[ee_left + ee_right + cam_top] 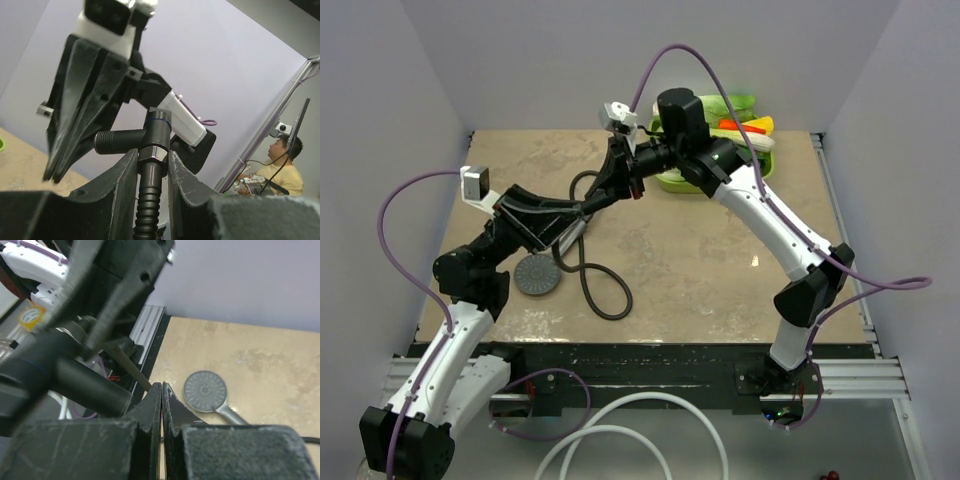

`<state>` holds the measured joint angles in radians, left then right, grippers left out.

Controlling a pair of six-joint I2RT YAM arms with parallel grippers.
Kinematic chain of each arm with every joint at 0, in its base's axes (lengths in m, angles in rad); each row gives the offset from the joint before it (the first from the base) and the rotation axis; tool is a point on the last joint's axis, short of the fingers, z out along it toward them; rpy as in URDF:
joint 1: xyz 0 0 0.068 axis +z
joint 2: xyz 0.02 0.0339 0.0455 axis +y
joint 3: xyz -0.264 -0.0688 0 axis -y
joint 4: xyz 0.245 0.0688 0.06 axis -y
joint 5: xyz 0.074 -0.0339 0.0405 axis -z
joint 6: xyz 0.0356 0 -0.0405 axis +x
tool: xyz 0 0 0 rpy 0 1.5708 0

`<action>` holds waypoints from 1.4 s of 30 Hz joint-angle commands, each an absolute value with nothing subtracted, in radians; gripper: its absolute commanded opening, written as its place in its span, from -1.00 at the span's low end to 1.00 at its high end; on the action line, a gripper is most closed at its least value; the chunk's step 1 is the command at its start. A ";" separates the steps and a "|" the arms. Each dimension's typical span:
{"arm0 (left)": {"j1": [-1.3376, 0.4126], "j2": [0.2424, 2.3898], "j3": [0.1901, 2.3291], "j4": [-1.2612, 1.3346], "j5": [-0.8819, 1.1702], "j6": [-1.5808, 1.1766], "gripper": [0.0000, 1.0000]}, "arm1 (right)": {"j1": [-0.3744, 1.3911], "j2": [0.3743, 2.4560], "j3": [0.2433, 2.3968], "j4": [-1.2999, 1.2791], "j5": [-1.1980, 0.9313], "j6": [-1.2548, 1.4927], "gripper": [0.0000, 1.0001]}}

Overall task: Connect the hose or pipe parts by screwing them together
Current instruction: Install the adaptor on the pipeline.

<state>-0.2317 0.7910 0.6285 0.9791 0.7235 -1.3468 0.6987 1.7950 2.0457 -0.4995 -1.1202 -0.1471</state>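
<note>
We see the small black T-shaped fitting point(150, 137) held up above the worktop point(720, 260).

The left claw point(152, 159) is clamped where the one black hose point(147, 210) joins the fitting. The right claw point(161, 390), its fingers pressed together on nothing, sits just beside. One shower head point(538, 275) lies face up on the mottled tan worktop, with lavender walls around. From above, the two arms hide the fitting.
</note>
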 commanded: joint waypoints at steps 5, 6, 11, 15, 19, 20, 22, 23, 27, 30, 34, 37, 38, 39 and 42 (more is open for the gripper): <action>-0.219 0.784 0.677 1.062 0.647 -1.336 -1.00 | 0.695 1.672 1.827 -0.218 -1.178 0.038 -1.00; -0.218 0.787 0.676 1.062 0.643 -1.335 -1.00 | 0.696 1.657 1.807 -0.189 -1.180 0.055 -1.00; -0.215 0.785 0.678 1.052 0.640 -1.350 -1.00 | 0.693 1.624 1.750 -0.142 -1.123 0.042 -1.00; -0.215 0.782 0.686 1.043 0.650 -1.362 -1.00 | 0.670 1.628 1.729 -0.053 -0.999 0.061 -1.00; -0.215 0.778 0.686 1.037 0.653 -1.368 -1.00 | 0.670 1.663 1.747 0.089 -0.976 0.136 -1.00; -0.215 0.776 0.689 1.037 0.652 -1.371 -1.00 | 0.669 1.673 1.756 0.097 -0.983 0.144 -1.00; -0.215 0.776 0.686 1.038 0.653 -1.374 -1.00 | 0.669 1.690 1.770 0.106 -0.991 0.153 -1.00; -0.215 0.775 0.686 1.040 0.655 -1.374 -1.00 | 0.669 1.690 1.769 0.123 -1.009 0.169 -1.00; -0.215 0.776 0.678 1.037 0.647 -1.371 -1.00 | 0.669 1.672 1.730 0.208 -1.052 0.218 -1.00; -0.215 0.781 0.672 1.032 0.641 -1.370 -1.00 | 0.672 1.638 1.674 0.300 -1.100 0.273 -1.00; -0.215 0.785 0.666 1.020 0.634 -1.368 -1.00 | 0.672 1.588 1.583 0.415 -1.127 0.322 -1.00; -0.215 0.788 0.666 1.016 0.629 -1.359 -1.00 | 0.681 1.568 1.562 0.452 -1.152 0.360 -1.00; -0.215 0.788 0.666 1.012 0.627 -1.358 -1.00 | 0.683 1.565 1.557 0.462 -1.154 0.359 -1.00; -0.213 0.792 0.666 1.009 0.623 -1.359 -1.00 | 0.689 1.553 1.549 0.466 -1.151 0.359 -1.00; -0.213 0.792 0.670 1.006 0.626 -1.368 -1.00 | 0.687 1.549 1.549 0.390 -1.105 0.293 -1.00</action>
